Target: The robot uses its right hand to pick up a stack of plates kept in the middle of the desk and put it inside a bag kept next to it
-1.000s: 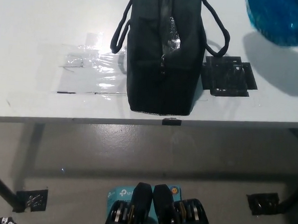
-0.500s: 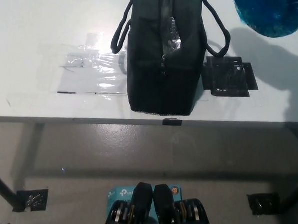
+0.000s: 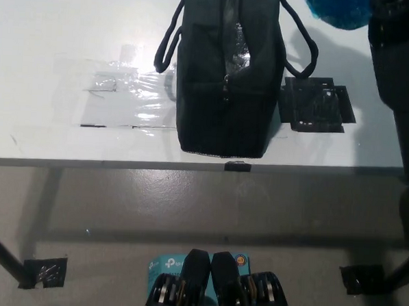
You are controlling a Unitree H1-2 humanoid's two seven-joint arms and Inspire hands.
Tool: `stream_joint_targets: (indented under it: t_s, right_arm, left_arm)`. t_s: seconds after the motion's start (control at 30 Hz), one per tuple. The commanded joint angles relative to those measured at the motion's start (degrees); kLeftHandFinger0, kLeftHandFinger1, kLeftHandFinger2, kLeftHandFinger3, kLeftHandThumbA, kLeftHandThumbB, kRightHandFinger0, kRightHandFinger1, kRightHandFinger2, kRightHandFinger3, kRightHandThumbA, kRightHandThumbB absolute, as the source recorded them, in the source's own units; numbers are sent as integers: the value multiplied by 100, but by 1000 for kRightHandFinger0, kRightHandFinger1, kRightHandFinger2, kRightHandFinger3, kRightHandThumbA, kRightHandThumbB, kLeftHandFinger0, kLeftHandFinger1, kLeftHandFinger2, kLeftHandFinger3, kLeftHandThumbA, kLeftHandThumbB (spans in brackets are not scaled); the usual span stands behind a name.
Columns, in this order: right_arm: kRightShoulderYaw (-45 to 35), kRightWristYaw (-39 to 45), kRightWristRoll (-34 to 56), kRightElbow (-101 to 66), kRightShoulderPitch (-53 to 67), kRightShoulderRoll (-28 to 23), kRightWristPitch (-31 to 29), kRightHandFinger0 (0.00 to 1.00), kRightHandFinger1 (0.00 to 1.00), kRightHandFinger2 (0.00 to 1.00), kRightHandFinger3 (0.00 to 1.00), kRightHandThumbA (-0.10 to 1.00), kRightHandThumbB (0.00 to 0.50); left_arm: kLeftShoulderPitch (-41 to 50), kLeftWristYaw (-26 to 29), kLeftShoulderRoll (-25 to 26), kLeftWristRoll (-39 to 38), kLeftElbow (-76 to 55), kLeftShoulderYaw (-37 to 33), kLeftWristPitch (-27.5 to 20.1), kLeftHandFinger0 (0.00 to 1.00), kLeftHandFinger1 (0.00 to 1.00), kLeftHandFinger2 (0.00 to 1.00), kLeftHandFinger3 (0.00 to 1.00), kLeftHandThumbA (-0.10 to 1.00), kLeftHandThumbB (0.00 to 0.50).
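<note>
A black bag [image 3: 226, 72] stands in the middle of the white desk [image 3: 53, 28], its top zip running away from me. A blue stack of plates [image 3: 335, 10] hangs above the desk at the top right, just right of the bag, and is cut off by the picture's edge. My black right hand [image 3: 396, 33] holds the plates on their right side. Its forearm runs down the right edge. The plates cast a shadow beside the bag's right handle [image 3: 303, 41]. My left hand is out of view.
A black tape patch [image 3: 315, 104] lies on the desk right of the bag, and shiny clear tape [image 3: 118, 97] lies left of it. The desk's front edge [image 3: 190, 167] crosses the middle of the picture, with grey floor below.
The blue plates have moved left toward the bag. My right arm has come into view along the right edge with them.
</note>
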Motion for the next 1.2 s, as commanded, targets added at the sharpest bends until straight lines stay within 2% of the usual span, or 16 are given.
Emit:
stream_joint_targets:
  t_s: [0.0,0.2,0.33,0.47,0.57,0.6,0.63,0.7,0.8,0.83,0.9,0.93,1.0,1.07,1.1,1.17]
  right_arm:
    - [-26,-161,-602,132,-870,-111,-17,0,71,497,656,-100,317]
    - [-51,-158,-850,371,-1239,-71,-17,0,77,542,770,-100,225]
    - [231,-147,-881,513,-1478,-87,-17,0,111,555,811,-100,97]
    - [284,-393,-684,801,-1741,12,-17,0,15,405,669,-82,1]
    - [277,-429,-724,953,-1892,104,-17,0,0,331,571,-35,0]
    - [200,-406,-755,1010,-1953,165,-17,122,249,612,846,-10,0]
    - [70,-365,-902,1203,-2155,339,-17,63,224,602,997,30,0]
    - [-62,-421,-920,1410,-2288,472,-17,0,57,451,737,-25,5]
    - [-397,-689,-702,1663,-2450,743,-17,0,11,474,585,-64,0]
    - [-464,-758,-625,1692,-2453,793,-17,0,42,511,631,-49,0]
    - [-714,-785,-657,1694,-2452,963,-17,40,248,736,967,5,0]
    - [-787,-792,-661,1654,-2424,992,-17,8,257,693,922,-9,0]
    - [-999,-744,-789,1668,-2426,1128,-17,142,437,821,1000,-82,0]
    - [-1184,-732,-830,1653,-2415,1212,-17,48,285,599,1000,-100,7]
    - [-1265,-755,-849,1643,-2401,1253,-17,13,252,588,1000,-100,1]
    - [-1406,-699,-1059,1549,-2304,1368,-17,0,67,430,680,-99,0]
  left_arm:
    - [48,-56,119,-39,-155,-1,19,0,12,135,187,-100,500]
    - [149,55,121,70,-260,-17,155,13,48,183,225,-100,500]
    - [189,40,102,40,-256,-9,122,1,30,170,212,-100,500]
    - [188,-32,103,-24,-191,-2,63,1,48,196,238,-100,500]
    - [157,-135,141,-28,84,-29,-501,0,29,195,261,-100,500]
    - [149,-111,143,-5,130,-36,-490,0,39,209,274,-100,500]
    - [152,-78,134,12,170,-38,-460,0,54,229,288,-100,500]
    - [116,-61,139,36,314,-51,-580,2,55,222,284,-100,500]
    - [98,-192,114,-93,438,-36,-843,0,2,165,247,-100,500]
    - [91,-162,107,-58,489,-56,-856,0,5,168,249,-100,500]
    - [160,-164,102,-60,325,-62,-678,0,21,184,262,-100,500]
    - [179,-177,92,-77,294,-62,-643,0,23,186,261,-100,500]
    - [184,-98,104,22,274,-87,-586,5,41,206,293,-100,500]
    - [119,-100,109,14,457,-85,-658,27,54,214,303,-100,500]
    - [87,-108,117,16,556,-91,-696,40,58,213,304,-100,500]
    - [41,-125,114,17,668,-102,-847,0,1,195,262,-100,500]
